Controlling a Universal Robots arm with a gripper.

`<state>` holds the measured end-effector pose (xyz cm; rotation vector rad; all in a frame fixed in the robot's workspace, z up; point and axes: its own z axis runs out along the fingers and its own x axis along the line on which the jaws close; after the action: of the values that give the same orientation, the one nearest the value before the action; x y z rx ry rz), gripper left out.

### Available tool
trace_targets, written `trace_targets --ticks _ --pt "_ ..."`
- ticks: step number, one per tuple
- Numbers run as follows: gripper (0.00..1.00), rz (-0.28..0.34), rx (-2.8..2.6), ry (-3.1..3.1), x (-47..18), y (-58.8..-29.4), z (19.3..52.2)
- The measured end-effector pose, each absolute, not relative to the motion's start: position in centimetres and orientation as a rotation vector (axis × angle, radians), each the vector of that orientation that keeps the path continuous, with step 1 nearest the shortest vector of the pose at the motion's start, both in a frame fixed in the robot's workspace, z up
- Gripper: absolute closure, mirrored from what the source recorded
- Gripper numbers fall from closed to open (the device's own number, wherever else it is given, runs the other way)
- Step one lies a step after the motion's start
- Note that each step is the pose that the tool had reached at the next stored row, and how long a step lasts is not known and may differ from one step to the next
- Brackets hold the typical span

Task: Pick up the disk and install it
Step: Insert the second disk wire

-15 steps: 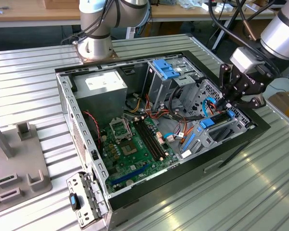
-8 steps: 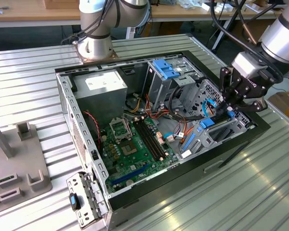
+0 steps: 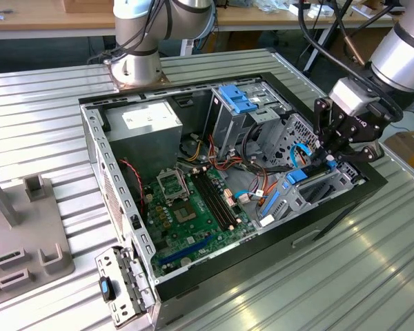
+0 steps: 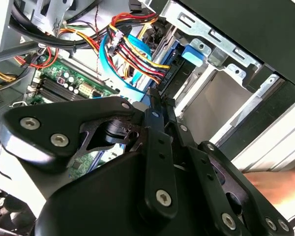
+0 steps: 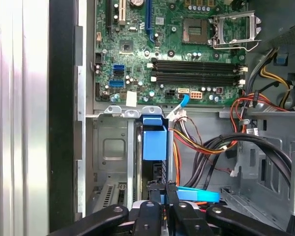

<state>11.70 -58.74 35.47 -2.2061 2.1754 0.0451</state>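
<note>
Setting: Ribbed metal workbench (image 3: 372, 276) is carrying an open computer case (image 3: 214, 276), with wooden benches running behind it.
Gripper: the gripper (image 3: 329, 160) is hanging over the case's drive cage (image 3: 317, 189), its black fingers (image 5: 157, 194) drawn close together and pinching the disk (image 5: 154, 142) by its near end.
Disk place: it is sitting directly under the fingertips, part way down in the cage slot, with the green motherboard (image 5: 177, 44) lying beyond it.
Disk direction: its long axis is running straight away from the gripper into the slot, and its blue tab is pointing toward the motherboard (the dark body is mostly hidden).
Doing it well: I judge that keeping the blue rails square to the slot walls matters most; the blue cable (image 4: 119, 73) and wire bundle (image 5: 211, 147) are crowding just beside the fingers and could snag.
</note>
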Motion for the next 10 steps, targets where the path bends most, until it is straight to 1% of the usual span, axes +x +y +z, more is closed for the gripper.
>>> trace_targets --ticks 4,8,10 --pt "0.84 0.018 -2.207 2.176 11.31 -58.74 35.25" --pt "0.84 0.018 -2.206 2.175 11.3 -58.72 35.08" --pt "0.84 0.035 -2.198 2.167 11.3 -58.69 35.02"
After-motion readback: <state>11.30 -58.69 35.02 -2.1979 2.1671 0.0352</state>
